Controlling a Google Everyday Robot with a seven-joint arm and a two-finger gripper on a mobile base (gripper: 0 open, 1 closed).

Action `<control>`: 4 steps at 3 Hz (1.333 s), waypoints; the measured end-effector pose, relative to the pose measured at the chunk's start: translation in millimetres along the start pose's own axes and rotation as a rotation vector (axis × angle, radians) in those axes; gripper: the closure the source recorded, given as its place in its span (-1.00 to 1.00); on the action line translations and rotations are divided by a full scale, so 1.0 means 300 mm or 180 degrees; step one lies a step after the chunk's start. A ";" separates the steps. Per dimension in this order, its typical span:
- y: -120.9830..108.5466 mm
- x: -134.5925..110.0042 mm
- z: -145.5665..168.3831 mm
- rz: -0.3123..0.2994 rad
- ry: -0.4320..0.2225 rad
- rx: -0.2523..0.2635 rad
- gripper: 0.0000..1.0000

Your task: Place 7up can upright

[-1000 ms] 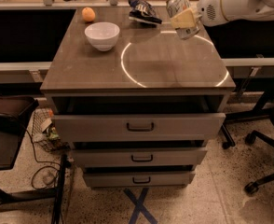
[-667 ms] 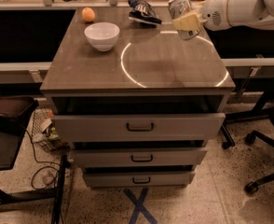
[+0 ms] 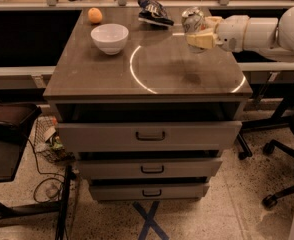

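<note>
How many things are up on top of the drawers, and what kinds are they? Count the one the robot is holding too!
Bowls: 1, the white bowl
Fruit: 1, the orange
Bags: 1, the dark blue-and-white snack bag
Cans: 1, the 7up can, gripped by the pincer above the right rear of the cabinet top
Total: 4

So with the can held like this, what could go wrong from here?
1. The gripper holds the 7up can above the cabinet top, with its shadow on the surface below. Released from there, it would likely bounce and tip over.
2. The can looks tilted, so set down like that it may roll.
3. It hangs near the right rear side, so a rolling can could drop off the edge or hit the snack bag.
</note>
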State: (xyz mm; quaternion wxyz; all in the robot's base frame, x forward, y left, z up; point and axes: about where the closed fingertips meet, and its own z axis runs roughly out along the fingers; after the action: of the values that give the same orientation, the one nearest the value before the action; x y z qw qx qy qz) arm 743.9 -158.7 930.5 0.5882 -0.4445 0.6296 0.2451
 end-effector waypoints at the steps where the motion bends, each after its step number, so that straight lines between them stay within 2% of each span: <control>1: 0.018 0.007 0.030 0.0231 -0.0062 -0.0111 1.00; 3: 0.046 0.019 0.060 0.0807 -0.0010 -0.0308 1.00; 4: 0.072 0.030 0.079 0.0843 -0.0117 -0.0382 1.00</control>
State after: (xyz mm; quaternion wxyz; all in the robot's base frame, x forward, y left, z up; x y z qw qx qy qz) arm 738.7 -131.0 912.7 0.5344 -0.3873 0.6561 0.3659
